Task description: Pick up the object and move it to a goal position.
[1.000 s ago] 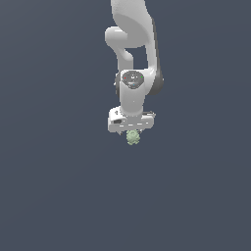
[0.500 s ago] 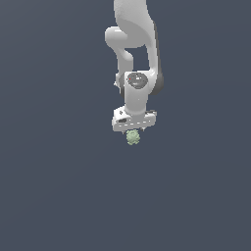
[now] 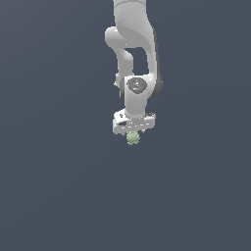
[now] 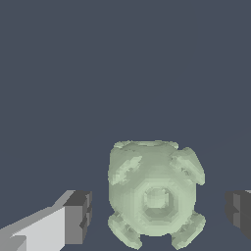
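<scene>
The object (image 3: 133, 138) is a tiny pale green, bumpy, round lump on the dark grey floor, directly under the white hand in the exterior view. In the wrist view the object (image 4: 154, 193) sits between the two fingers. My gripper (image 4: 159, 214) is open around it, and a small gap shows on each side between the lump and the dark pads (image 4: 78, 215). In the exterior view the gripper (image 3: 133, 134) is low over the lump, and its fingertips are mostly hidden there.
The white arm (image 3: 135, 44) rises straight up behind the hand. A plain dark grey floor (image 3: 59, 196) surrounds it, and no other objects are in view.
The hand has shifted slightly to the exterior view's right and a little lower over the lump. The lump has stayed in place.
</scene>
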You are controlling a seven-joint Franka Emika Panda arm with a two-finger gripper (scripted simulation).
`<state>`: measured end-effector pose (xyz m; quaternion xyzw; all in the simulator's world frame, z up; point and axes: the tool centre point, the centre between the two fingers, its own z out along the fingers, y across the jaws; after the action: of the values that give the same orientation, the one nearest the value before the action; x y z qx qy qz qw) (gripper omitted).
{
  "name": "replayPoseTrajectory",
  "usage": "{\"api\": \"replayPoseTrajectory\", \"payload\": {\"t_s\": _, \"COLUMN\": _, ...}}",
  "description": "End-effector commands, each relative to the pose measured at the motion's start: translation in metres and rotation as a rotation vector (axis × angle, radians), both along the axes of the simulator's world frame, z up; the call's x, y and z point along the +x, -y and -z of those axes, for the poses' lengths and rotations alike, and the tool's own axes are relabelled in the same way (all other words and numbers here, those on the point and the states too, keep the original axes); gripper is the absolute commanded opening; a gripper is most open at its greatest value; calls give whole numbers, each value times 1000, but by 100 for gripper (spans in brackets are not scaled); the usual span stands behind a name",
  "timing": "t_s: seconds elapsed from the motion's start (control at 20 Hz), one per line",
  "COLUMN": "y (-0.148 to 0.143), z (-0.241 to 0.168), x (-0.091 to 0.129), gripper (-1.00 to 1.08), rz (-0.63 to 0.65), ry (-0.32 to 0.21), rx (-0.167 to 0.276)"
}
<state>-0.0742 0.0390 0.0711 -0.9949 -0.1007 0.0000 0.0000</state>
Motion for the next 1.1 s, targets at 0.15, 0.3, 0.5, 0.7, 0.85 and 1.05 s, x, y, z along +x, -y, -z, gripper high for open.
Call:
{"api": "replayPoseTrajectory", "payload": {"t_s": 0.15, "y": 0, "z": 25, "x": -1, "gripper": 100, "rz": -2, "ry": 0, "rx": 0}}
{"api": "replayPoseTrajectory", "payload": {"t_s": 0.3, "y": 0, "z": 31, "x": -1, "gripper": 100, "rz": -2, "ry": 0, "rx": 0}}
{"api": "replayPoseTrajectory", "payload": {"t_s": 0.5, "y": 0, "z": 32, "x": -1, "gripper": -100, "rz": -2, "ry": 0, "rx": 0}}
{"api": "replayPoseTrajectory", "payload": {"t_s": 0.7, "y": 0, "z": 32, "x": -1, "gripper": -100, "rz": -2, "ry": 0, "rx": 0}}
{"api": "replayPoseTrajectory", "payload": {"t_s": 0.85, "y": 0, "z": 32, "x": -1, "gripper": -100, "rz": -2, "ry": 0, "rx": 0}}
{"api": "replayPoseTrajectory", "payload": {"t_s": 1.05, "y": 0, "z": 30, "x": 0, "gripper": -100, "rz": -1, "ry": 1, "rx": 0}}
